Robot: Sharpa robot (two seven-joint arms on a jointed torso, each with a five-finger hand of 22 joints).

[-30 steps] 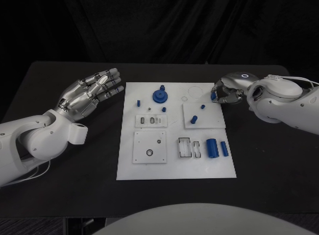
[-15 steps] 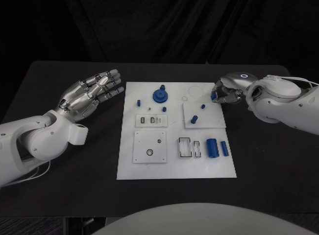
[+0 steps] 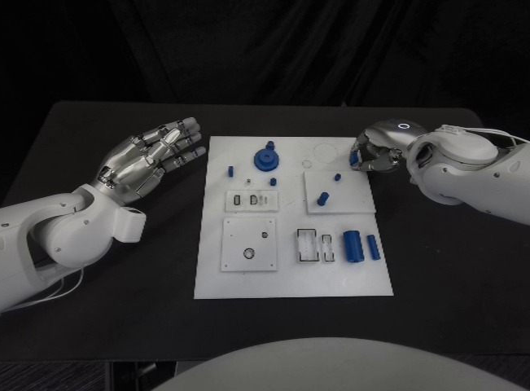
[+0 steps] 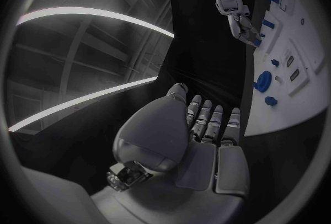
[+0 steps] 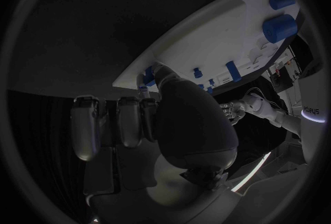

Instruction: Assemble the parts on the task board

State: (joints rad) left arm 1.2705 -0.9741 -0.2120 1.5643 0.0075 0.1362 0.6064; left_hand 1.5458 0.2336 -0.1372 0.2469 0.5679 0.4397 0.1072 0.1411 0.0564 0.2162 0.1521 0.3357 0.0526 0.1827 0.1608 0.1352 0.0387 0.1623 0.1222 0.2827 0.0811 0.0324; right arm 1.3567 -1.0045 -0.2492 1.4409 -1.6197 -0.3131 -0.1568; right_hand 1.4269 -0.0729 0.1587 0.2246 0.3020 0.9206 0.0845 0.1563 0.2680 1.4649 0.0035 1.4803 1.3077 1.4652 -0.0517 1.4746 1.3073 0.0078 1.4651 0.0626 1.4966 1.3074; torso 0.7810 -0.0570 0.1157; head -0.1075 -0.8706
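I am working in what looks like a robotics lab or test cell set up for recording. A black table [image 3: 124, 326] stands against black curtain cloth [image 3: 277, 49] that closes off the whole background, so nothing domestic shows. On the table lies a white task board [image 3: 291, 281] with machined recesses and small blue parts [image 3: 352, 245], the sort of fixture made for assembly trials. From my left wrist camera I see long strip lights [image 4: 90, 14] curving across a high ceiling overhead.
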